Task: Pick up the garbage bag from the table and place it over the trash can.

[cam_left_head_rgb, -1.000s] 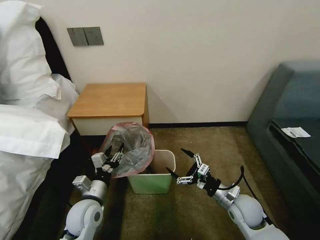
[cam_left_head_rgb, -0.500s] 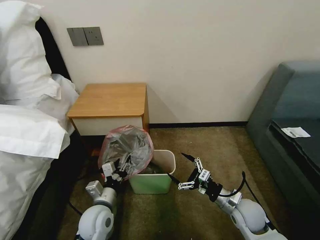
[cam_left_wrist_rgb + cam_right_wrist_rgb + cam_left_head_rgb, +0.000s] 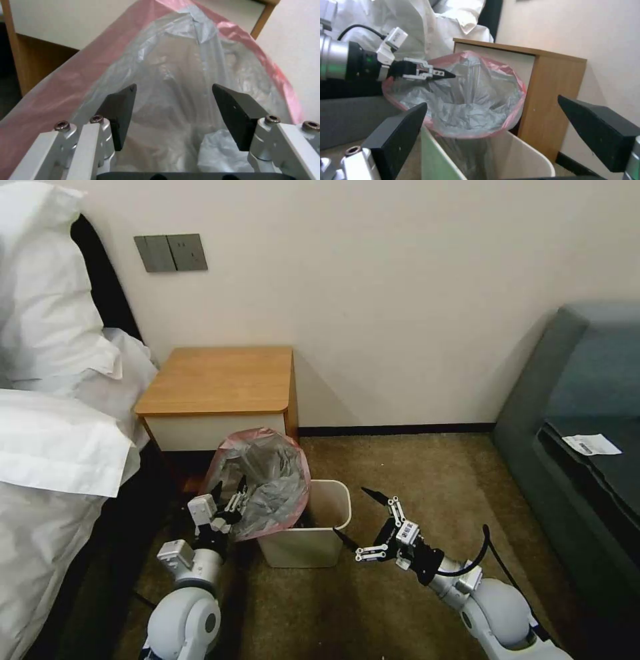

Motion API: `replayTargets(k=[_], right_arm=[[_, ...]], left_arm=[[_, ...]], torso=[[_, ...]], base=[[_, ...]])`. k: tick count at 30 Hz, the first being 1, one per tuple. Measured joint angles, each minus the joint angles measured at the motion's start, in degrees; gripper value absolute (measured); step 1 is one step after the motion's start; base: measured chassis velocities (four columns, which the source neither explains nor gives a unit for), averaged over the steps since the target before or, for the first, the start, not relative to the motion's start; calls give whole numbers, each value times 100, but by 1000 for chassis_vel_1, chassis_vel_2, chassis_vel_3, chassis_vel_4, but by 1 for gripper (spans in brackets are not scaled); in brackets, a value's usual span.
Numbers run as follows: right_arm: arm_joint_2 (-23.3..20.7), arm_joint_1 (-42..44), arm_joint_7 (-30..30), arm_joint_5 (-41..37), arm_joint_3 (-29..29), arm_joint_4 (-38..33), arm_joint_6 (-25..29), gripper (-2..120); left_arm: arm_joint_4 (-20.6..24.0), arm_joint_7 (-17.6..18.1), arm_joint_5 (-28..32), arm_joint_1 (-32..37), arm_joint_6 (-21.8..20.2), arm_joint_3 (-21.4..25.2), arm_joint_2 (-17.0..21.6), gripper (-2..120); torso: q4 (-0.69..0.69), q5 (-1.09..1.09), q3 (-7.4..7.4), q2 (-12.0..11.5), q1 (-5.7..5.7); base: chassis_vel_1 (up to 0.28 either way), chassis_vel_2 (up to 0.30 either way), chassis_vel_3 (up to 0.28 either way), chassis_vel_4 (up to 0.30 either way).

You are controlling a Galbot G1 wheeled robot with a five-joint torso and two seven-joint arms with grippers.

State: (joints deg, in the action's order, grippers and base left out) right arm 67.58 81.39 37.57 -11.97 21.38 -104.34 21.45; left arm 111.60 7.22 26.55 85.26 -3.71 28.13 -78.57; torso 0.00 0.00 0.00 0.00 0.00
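Standing in trash can (image 3: 313,543), garbage bag (image 3: 267,483), left tool (image 3: 228,499) open inside mouth

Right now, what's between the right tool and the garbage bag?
In the head view, the trash can's open right half lies between the right tool and the garbage bag; nothing else.

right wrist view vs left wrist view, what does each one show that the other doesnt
Right wrist view alone: the trash can with the garbage bag hanging into it, the open right gripper, and the left gripper seen from the side at the bag's mouth. Left wrist view alone: the left gripper's parted fingers seen close against the bag's inside. Both: the bag's pink rim and the table.
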Motion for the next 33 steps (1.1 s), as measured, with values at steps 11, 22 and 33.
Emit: replayTargets(k=[11,22,33], right_arm=[[35,106,41,23,66,-34,42,100],[93,163,99,69,76,20,142,100],[141,217,160,102,48,78,215,100]], left_arm=[[-308,86,-75,-141,-247,-108,-57,61],[-3,248,45,-125,-1259,-109,67,61],[63,465,163,-270,-1775,-92,133,61]], torso=[[0,0,0,0,0],[0,0,0,0,0],[0,0,0,0,0]], base=[[0,0,0,0],[0,0,0,0],[0,0,0,0]])
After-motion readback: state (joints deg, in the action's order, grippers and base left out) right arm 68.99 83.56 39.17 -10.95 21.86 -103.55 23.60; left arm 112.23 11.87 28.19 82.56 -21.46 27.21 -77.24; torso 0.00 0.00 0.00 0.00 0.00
